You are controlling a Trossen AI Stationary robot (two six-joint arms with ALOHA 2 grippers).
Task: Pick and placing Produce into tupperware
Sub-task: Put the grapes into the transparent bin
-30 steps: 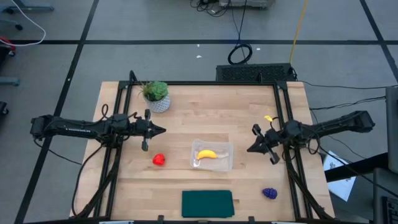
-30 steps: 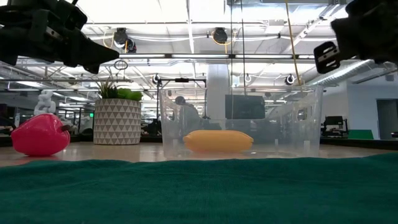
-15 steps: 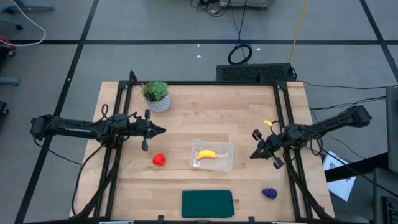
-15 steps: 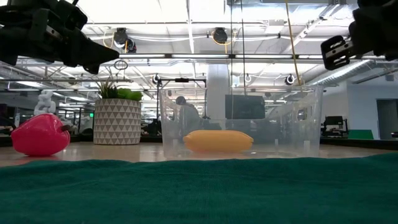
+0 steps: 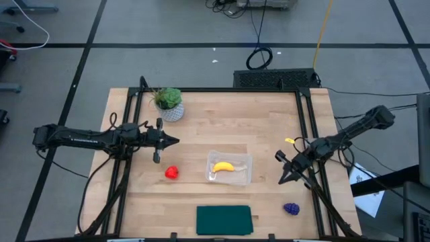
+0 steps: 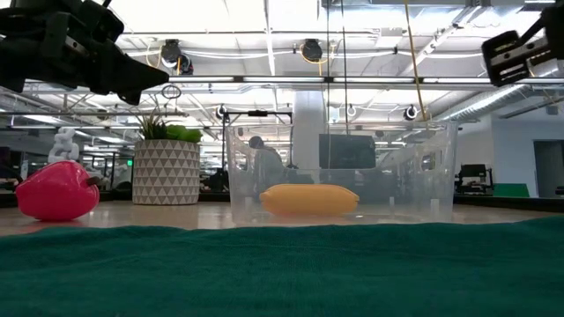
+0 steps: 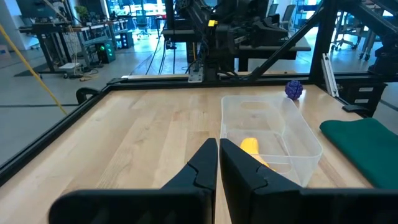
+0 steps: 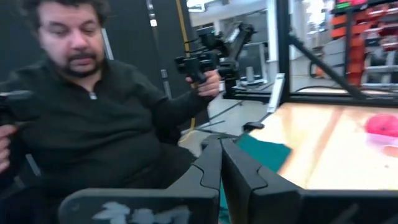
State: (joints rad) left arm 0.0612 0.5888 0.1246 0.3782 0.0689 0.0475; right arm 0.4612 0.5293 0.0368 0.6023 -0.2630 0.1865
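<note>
High view first: a pale, wood-grain table (image 5: 222,121) framed by black rails, with a flat dark green mat (image 5: 224,220) of fuzzy cloth lying at its near edge. Near the middle sits the tupperware (image 5: 229,168), a clear shallow plastic tub with rounded corners, and the curved yellow banana (image 5: 224,167) lies inside it. A small green potted plant (image 5: 168,103) in a patterned white pot stands toward the far left corner. The glossy red round fruit (image 5: 172,172) rests on the bare wood just left of the tub, apart from it. The knobbly purple grape bunch (image 5: 291,208) sits near the front right corner, well apart from the tub.

The left arm stretches level over the table's left side; the left gripper (image 5: 175,141) hangs beyond the red fruit, fingers pressed together and empty. The right arm angles in from the right edge, and the right gripper (image 5: 281,180) points about level toward the front left, between tub and grapes, clenched on nothing. A person in a dark top (image 8: 93,124) sits beyond the table's front.
</note>
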